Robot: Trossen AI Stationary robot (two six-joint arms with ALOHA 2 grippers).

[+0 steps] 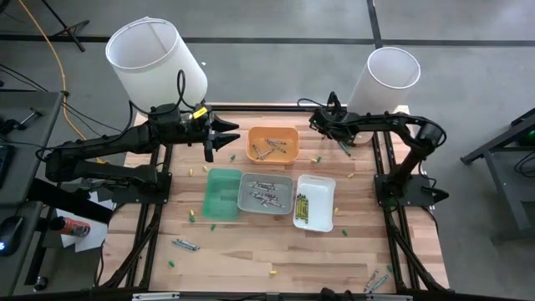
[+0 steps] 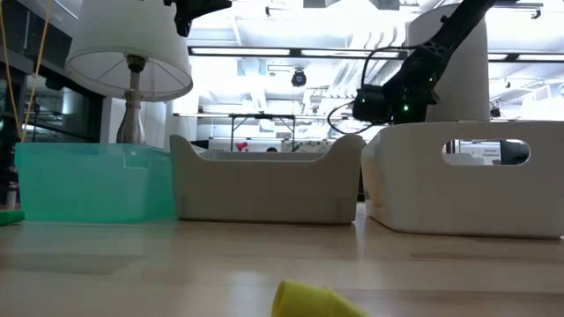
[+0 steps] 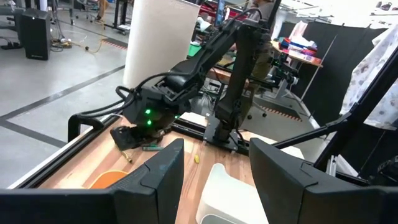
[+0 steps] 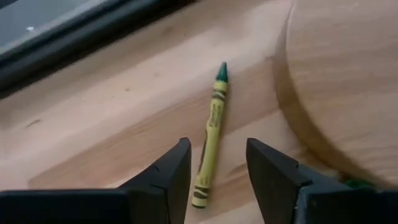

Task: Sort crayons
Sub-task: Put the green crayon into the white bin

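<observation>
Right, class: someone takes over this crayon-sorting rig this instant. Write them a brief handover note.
Right gripper: open, low over the table at the far right, a green-tipped crayon lying on the wood between its fingers, not held.
Left gripper: open, empty, waiting by the far left, near the orange tray.
Done: some crayons lie in the orange tray, the grey tray and the white tray; the green tray looks empty.
Left: loose crayons scattered about the table, several near the front edge.
</observation>
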